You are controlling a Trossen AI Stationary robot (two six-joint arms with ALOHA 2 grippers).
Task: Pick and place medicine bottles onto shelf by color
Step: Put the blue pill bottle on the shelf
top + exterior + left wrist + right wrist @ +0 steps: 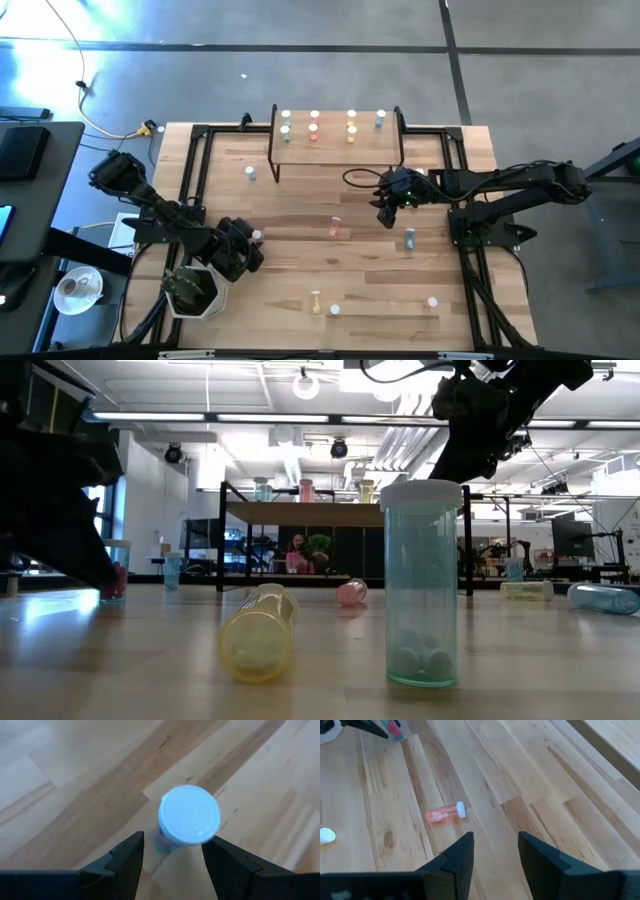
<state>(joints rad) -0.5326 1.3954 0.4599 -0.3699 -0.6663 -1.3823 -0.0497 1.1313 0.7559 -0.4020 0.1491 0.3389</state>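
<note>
My left gripper (172,854) is low over the table's near left part, open. A small upright bottle with a white cap (189,815) stands just ahead of its fingertips, between their lines; its body looks light blue (395,730). My right gripper (495,845) hangs open above the table's right middle (388,210), holding nothing. Ahead of it a pink bottle (445,813) lies on its side. The shelf (335,140) stands at the far middle with several bottles upright on it. Other bottles stand or lie about the table: blue (410,238), yellow (316,298).
A white hexagonal holder (195,290) sits at the table's near left corner, beside my left arm. Black frame rails (190,170) run along the table's sides. A dark cable loop (360,178) lies in front of the shelf. A greenish bottle (422,585) stands near the front edge.
</note>
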